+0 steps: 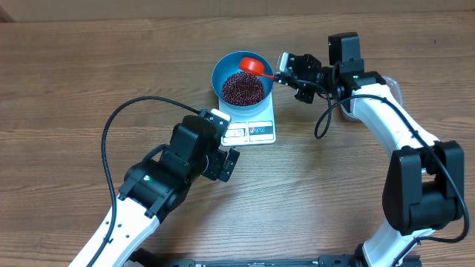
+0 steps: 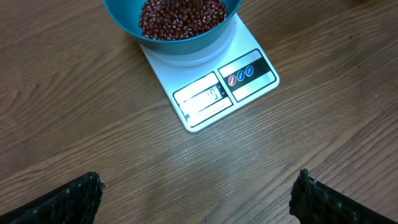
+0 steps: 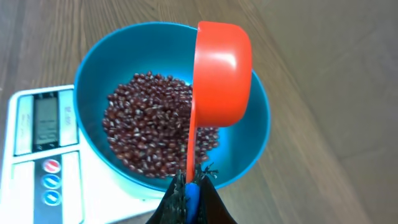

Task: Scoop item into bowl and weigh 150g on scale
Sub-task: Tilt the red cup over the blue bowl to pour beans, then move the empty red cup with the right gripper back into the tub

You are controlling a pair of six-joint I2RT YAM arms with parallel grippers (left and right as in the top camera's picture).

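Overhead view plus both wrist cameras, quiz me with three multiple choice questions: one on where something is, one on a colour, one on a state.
1. Where does the bowl stand?
A) on the scale
B) on the bare table
C) inside a clear tub

2. What colour is the scoop?
A) green
B) orange-red
C) white

3. How is the left hand?
A) shut on the scoop
B) shut on the bowl
C) open, holding nothing

Answers:
1 A, the scale's display sticks out from under the bowl.
2 B, it shows orange-red above the beans.
3 C, it stands wide open with nothing in it.
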